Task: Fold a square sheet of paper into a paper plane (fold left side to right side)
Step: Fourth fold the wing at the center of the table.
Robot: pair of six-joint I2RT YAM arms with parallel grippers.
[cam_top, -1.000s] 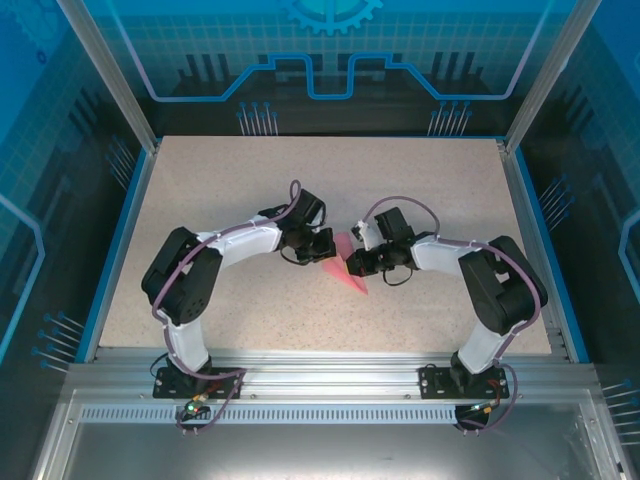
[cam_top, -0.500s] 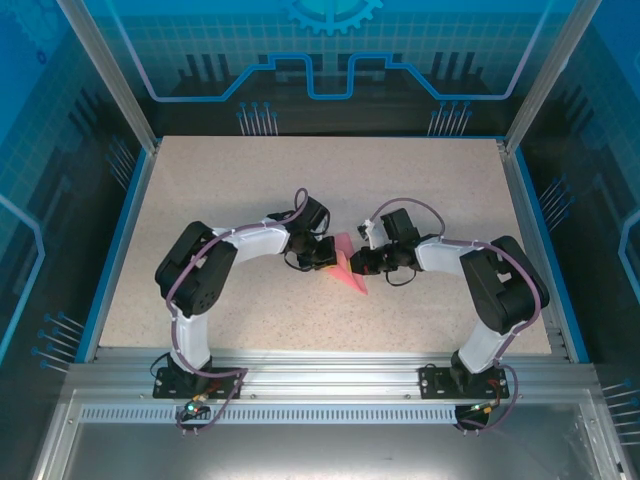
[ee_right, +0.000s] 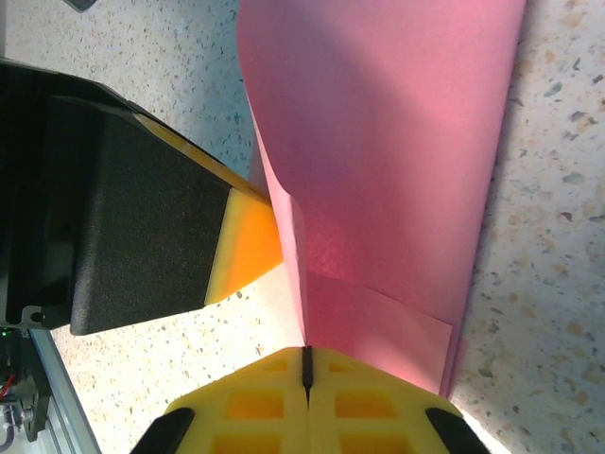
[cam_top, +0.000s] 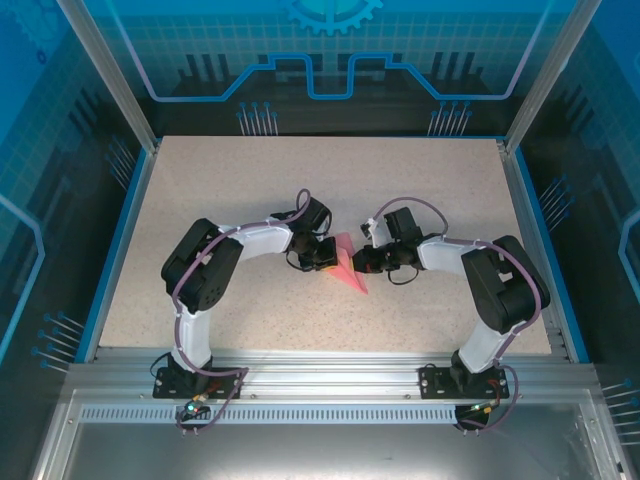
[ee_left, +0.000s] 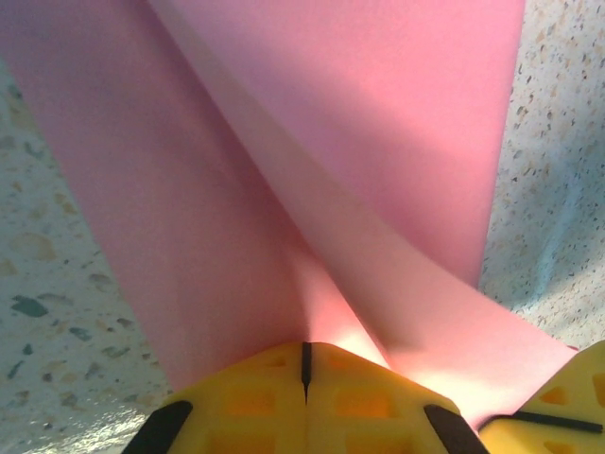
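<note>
The left arm reaches in from the near-left corner, and its left pincer [cam_top: 325, 257] comes down near the middle of the speckled surface [cam_top: 230, 180]. From its wrist camera the yellow fingertips [ee_left: 255, 397] are clenched tight, with just a thin dark seam between them. A raised ridge of pink paper runs straight into that seam, so it looks pinched there.

Between the two arms lies the paper plane [cam_top: 350, 276]. It is only partly folded, a narrow pink shape whose sharp point aims toward the near-right. Its wider far end sits between the two pincers. Up close, one flap lies flat on the surface while another stands up along a crease.

Just to the right, the right pincer [cam_top: 361, 263] meets the paper from the other side. Its yellow fingers [ee_right: 359, 407] are likewise squeezed shut. The upright fold of paper [ee_right: 378, 142] runs down into their seam, apparently gripped. Seen from this wrist, a yellow pad of the left pincer [ee_right: 248, 248] touches the standing flap. The two pincers sit just beside each other, and the right arm curves back to the near-right corner.
</note>
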